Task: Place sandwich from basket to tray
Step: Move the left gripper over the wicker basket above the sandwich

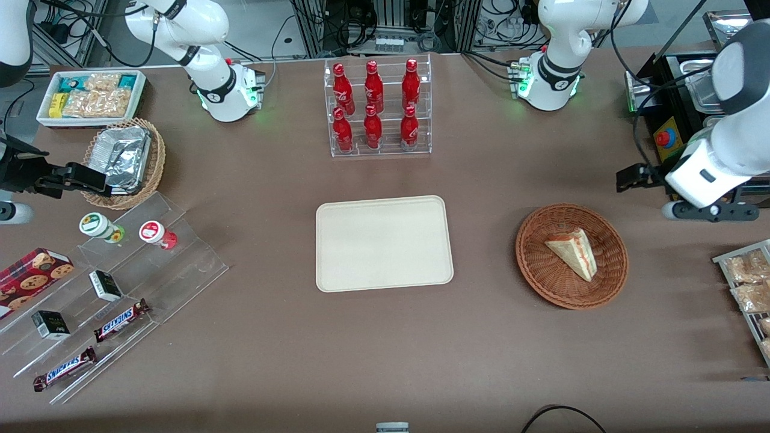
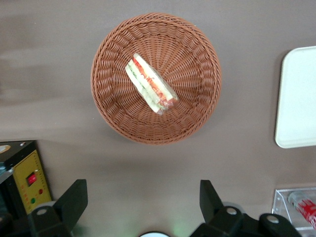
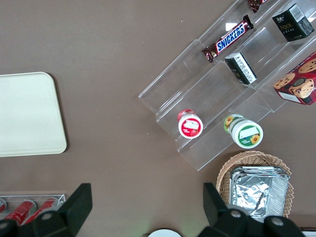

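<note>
The sandwich, a clear-wrapped wedge with red, yellow and green layers, lies in the round reddish-brown wicker basket toward the working arm's end of the table. The left wrist view shows the sandwich lying near the middle of the basket. The left gripper hangs above the table, farther from the front camera than the basket. In its wrist view the gripper is open and empty, apart from the basket. The cream tray lies bare at the table's middle and also shows in the left wrist view.
A clear rack of red bottles stands farther from the front camera than the tray. A yellow control box with a red button sits near the working arm. A rack of snack packets lies at that table end. Acrylic steps with candy bars stand toward the parked arm's end.
</note>
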